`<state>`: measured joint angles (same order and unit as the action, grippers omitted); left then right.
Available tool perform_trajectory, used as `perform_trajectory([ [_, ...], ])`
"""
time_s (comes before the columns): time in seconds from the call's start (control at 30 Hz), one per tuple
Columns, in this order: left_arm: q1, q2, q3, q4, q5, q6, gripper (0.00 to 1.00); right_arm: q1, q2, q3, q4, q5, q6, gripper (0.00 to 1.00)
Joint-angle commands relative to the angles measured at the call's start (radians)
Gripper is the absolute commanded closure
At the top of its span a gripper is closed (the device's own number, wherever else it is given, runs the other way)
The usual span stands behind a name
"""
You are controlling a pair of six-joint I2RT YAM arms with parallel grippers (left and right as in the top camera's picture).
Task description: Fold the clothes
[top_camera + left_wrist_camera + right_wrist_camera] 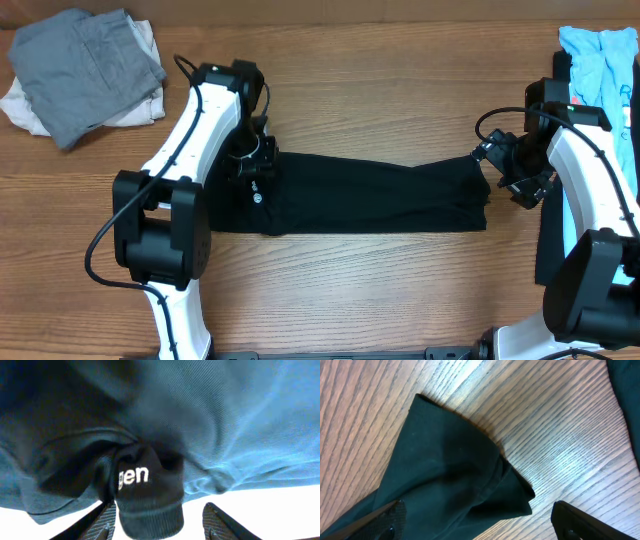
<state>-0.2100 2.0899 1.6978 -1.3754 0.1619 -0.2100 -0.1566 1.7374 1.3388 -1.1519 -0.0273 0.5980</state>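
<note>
Overhead: black T-shirt (370, 195) in a long folded band on the surface (350, 290). Spread apart: left fingers (222, 522) astride bunched fabric, right fingers (580, 522) astride the opposite end. Risk: single-layer pinch, pulling the fold open.

Overhead straight down; wrist views close, sharing black T-shirt (370, 195).

Black tee (370, 195) is folded into a long narrow band, lying left-to-right across the middle of the desk. Its right end is bunched up and wrinkly, one pointed corner flat on the wood. Its label (134, 476) shows "gen" in white. Grey piece (85, 70) sits folded on a white piece (25, 105) in the far left corner. Light-blue shirt (600, 60) is crumpled in the far right corner.
</note>
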Motion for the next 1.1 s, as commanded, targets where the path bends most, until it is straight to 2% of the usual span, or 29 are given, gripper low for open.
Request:
perform_trajectory([
  [0.0,-0.006,-0.029,-0.029,0.021,0.014,-0.007,0.49,-0.001,-0.008,-0.003,0.003,-0.004,-0.003,0.03],
  [0.17,-0.006,-0.029,-0.029,0.074,0.014,-0.008,0.64,-0.001,-0.008,-0.003,0.003,-0.004,-0.003,0.03],
  [0.23,-0.006,-0.029,-0.029,0.075,0.013,-0.008,0.74,-0.001,-0.008,-0.003,0.003,-0.004,-0.003,0.04],
  [0.3,-0.006,-0.029,-0.029,0.075,-0.005,-0.008,0.9,-0.001,-0.008,-0.003,0.004,-0.004,-0.003,0.04],
  [0.33,-0.006,-0.029,-0.029,0.071,-0.06,-0.036,0.96,-0.001,-0.008,-0.003,0.007,-0.004,-0.002,0.04],
  [0.5,-0.002,-0.029,-0.002,0.007,-0.176,-0.098,0.96,-0.001,-0.008,-0.003,0.016,-0.029,-0.003,0.05],
  [0.63,0.023,-0.029,0.073,-0.124,-0.303,-0.173,0.96,0.0,-0.008,-0.003,0.018,-0.08,-0.003,0.11],
  [0.77,0.059,-0.029,0.093,-0.197,-0.33,-0.176,0.96,0.0,-0.008,-0.003,0.016,-0.08,-0.003,0.13],
  [0.97,0.099,-0.029,0.091,-0.222,-0.381,-0.185,0.94,0.032,-0.008,-0.003,0.016,-0.095,-0.003,0.14],
  [1.03,0.108,-0.029,0.091,-0.23,-0.382,-0.187,0.91,0.052,-0.008,-0.003,0.018,-0.094,-0.003,0.14],
  [1.07,0.112,-0.029,0.091,-0.235,-0.378,-0.187,0.83,0.061,-0.008,-0.003,0.018,-0.094,-0.003,0.14],
])
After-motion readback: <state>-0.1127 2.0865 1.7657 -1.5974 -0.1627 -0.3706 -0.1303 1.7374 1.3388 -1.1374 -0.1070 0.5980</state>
